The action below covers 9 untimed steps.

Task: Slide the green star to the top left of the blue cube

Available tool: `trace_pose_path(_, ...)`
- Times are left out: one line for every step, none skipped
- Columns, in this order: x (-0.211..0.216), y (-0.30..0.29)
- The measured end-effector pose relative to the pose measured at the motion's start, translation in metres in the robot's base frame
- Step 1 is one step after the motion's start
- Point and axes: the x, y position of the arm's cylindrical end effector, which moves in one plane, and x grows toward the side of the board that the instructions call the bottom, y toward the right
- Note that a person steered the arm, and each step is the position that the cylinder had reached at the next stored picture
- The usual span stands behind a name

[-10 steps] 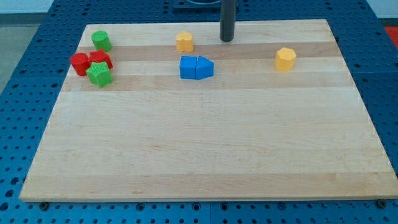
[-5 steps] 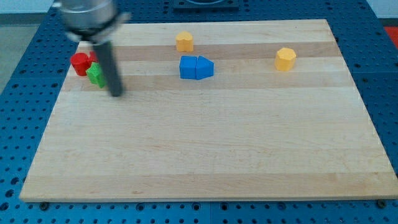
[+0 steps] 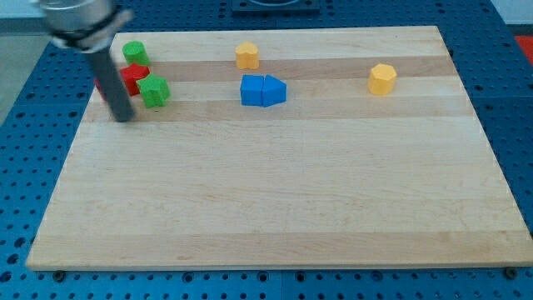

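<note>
my tip [image 3: 123, 117] left of green star [image 3: 154, 91]

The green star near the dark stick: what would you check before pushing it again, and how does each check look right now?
1. My tip in view: ok, at the view's left.
2. Tip behind the green star for a rightward push: ok, it sits left and slightly below.
3. Tip touching the star: not ok, there is a gap.
4. Path to the blue cube: ok, bare board between.
5. Red blocks apart from the star: not ok, one touches it.
6. Star at its goal: not ok.
</note>
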Motion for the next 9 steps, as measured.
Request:
trace_pose_path(-0.040, 0.005)
trace_pose_path(-0.046, 0.079)
trace_pose_path(-0.046, 0.107)
trace_pose_path(-0.049, 0.116)
trace_pose_path(-0.061, 0.183)
trace_pose_path(-0.073, 0.249)
trace_pose_path(-0.076, 0.206)
trace_pose_path(-0.058, 0.224)
trace_pose_path(-0.056, 0.278)
